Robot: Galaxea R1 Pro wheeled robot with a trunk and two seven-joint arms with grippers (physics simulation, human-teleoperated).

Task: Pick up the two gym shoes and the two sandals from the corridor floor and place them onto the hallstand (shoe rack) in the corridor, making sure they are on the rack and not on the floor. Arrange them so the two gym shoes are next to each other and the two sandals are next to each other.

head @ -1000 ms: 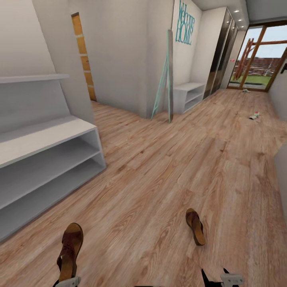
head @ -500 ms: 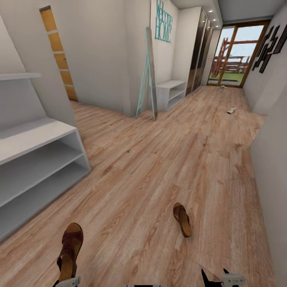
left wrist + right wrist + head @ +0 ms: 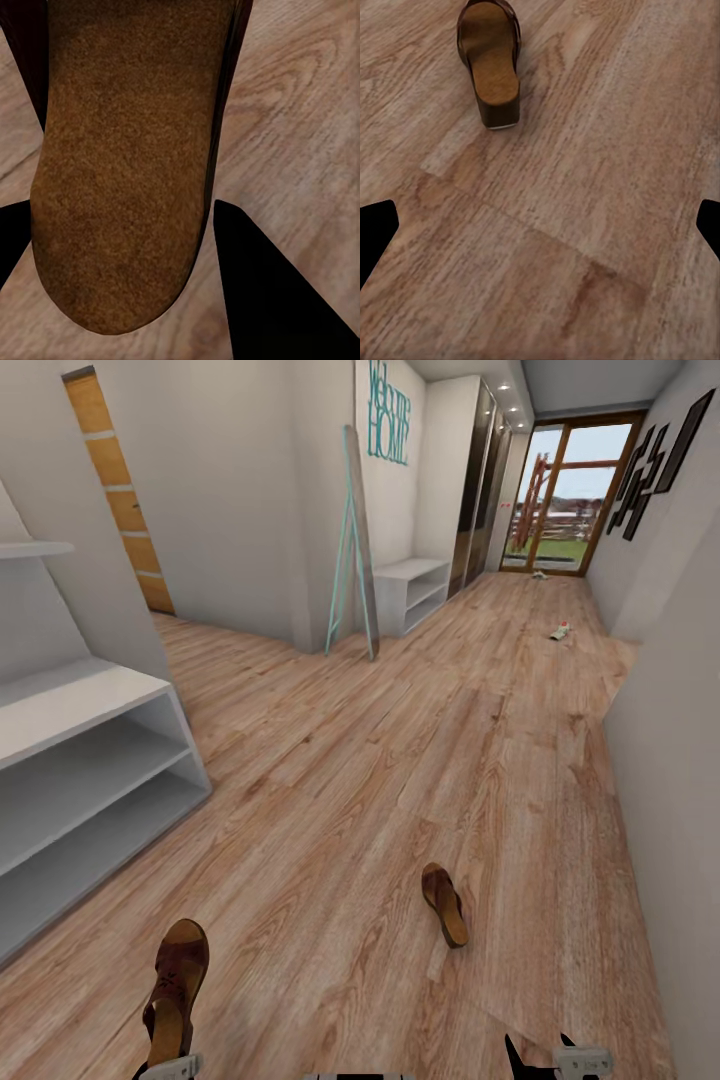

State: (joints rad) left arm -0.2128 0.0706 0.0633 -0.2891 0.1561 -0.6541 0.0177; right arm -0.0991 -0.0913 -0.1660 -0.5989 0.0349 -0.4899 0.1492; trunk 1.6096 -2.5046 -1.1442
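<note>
Left hand [image 3: 165, 1068] at the bottom left of the frame has 1 sandal [image 3: 176, 990] clamped by the heel end, toe pointing up the frame; in the left wrist view its tan footbed [image 3: 124, 165] sits squarely between the 2 dark fingers [image 3: 277, 292]. Right hand [image 3: 555, 1060], bottom right, is wide apart and carrying nothing. The second sandal [image 3: 444, 902] lies flat on the floor [image 3: 400, 760] at lower centre, just ahead of that hand, and the right wrist view has it heel-first [image 3: 491, 64]. The shoe rack [image 3: 90, 780] stands at the left edge, its shelves bare as far as they show. A sneaker [image 3: 560, 631] lies small far up the corridor, a second speck by the door. My call: bring the right hand down over the loose sandal's heel, line the fingers across its width, then close firmly before lifting, so both can go to the rack side by side.
</note>
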